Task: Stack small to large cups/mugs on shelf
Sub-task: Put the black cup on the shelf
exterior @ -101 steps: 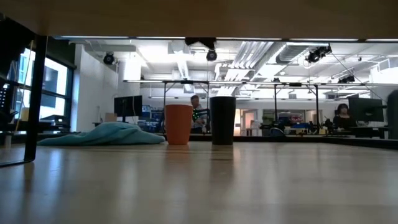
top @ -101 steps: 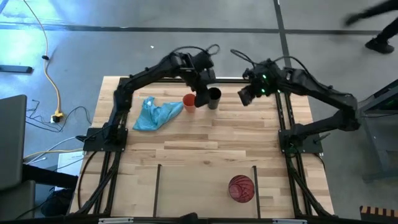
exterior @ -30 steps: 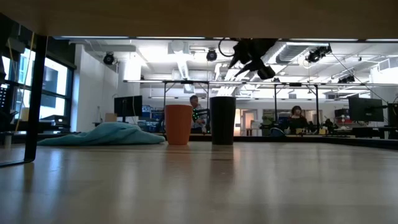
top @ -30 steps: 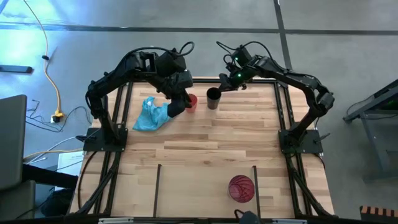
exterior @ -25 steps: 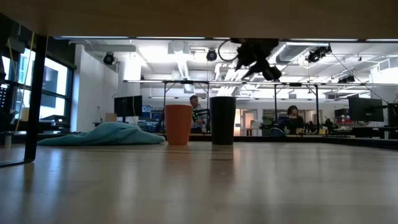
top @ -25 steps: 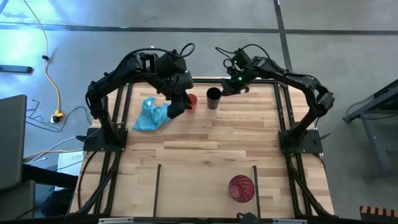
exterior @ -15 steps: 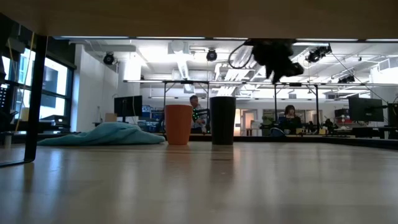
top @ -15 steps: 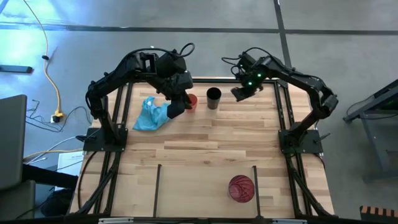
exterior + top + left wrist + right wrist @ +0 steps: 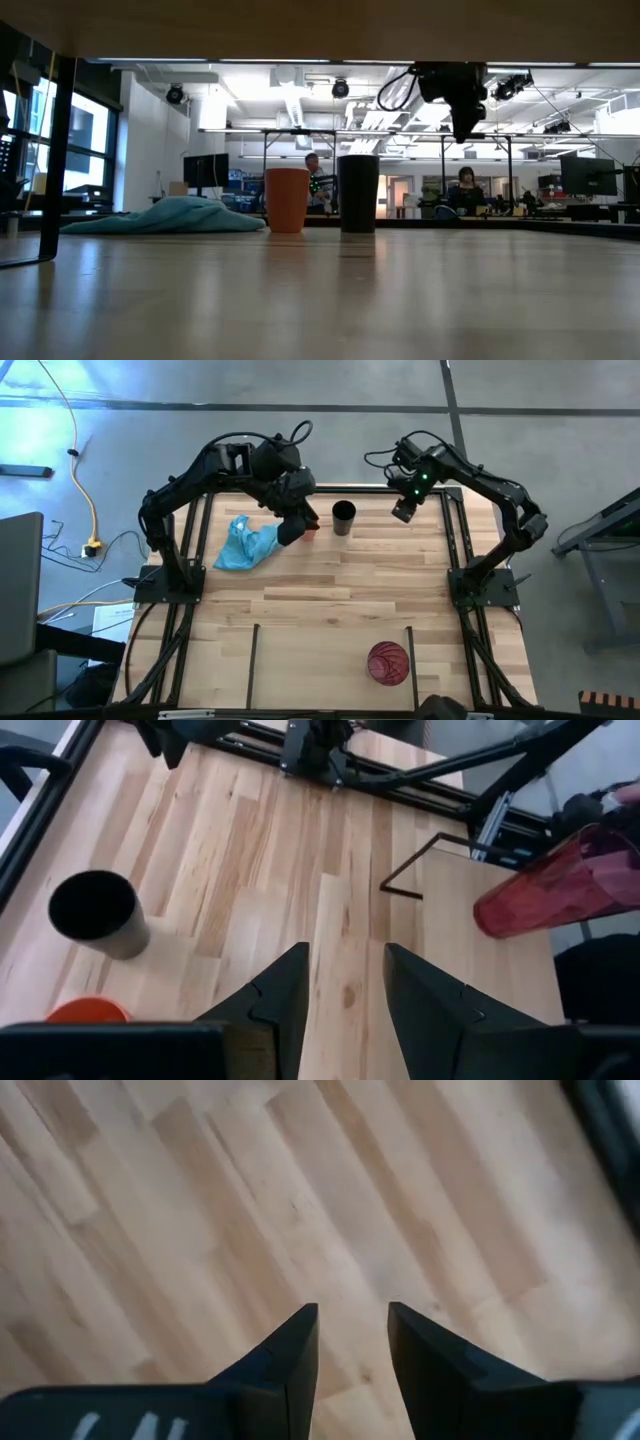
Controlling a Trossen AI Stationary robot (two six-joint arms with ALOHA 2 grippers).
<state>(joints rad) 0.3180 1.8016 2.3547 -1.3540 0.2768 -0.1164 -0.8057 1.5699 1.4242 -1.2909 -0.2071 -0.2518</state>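
Observation:
The small orange cup [image 9: 287, 200] and the mid-sized black cup [image 9: 358, 193] stand upright side by side near the table's far edge. In the high view the black cup [image 9: 343, 516] shows in full, while only a sliver of the orange cup [image 9: 313, 526] shows. My left gripper [image 9: 296, 520] hovers open above it. The left wrist view shows the orange cup [image 9: 85, 1012], the black cup [image 9: 95, 910] and the red-pink cup [image 9: 560, 885]. My right gripper [image 9: 405, 510] hangs open over bare wood, to the right of the black cup. The red-pink cup [image 9: 388, 662] stands on the shelf [image 9: 330, 655].
A light-blue cloth [image 9: 248, 543] lies crumpled left of the orange cup. Two thin black bars [image 9: 255, 650] [image 9: 410, 650] mark off the shelf at the near edge. Bare planks [image 9: 340, 585] stretch between the cups and the shelf. People sit at desks [image 9: 462, 190] in the room beyond.
My right gripper has come lower to the right of the black cup and turned to point down. My left gripper has shifted a little to the left, over the orange cup. The cups have stayed where they were.

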